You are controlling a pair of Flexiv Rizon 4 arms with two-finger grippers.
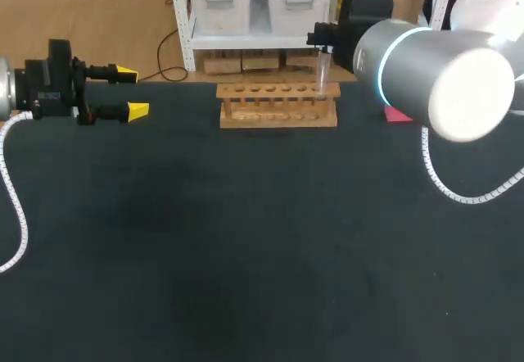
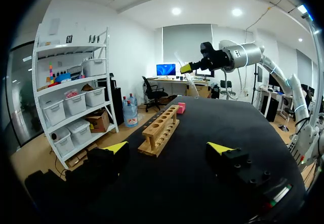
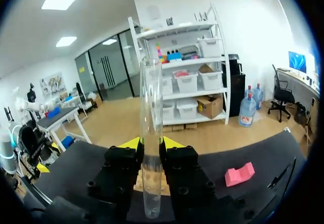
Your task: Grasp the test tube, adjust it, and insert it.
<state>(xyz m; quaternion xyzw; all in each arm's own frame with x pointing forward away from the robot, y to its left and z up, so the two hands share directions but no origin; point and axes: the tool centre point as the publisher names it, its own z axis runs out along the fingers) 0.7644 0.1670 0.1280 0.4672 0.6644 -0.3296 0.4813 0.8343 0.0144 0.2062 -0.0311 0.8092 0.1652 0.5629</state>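
Overhead, the left claw is hanging with its fingers apart near the tabletop's left edge, and the right arm is carrying the test tube at the wooden rack's right end. From the left wrist, the tube is showing tilted beyond the rack, near a pink block. From the right wrist, the right claw is clamping the tube between both fingers.

The test tube is glossy clear, rack bare wood, table perhaps matt cloth.
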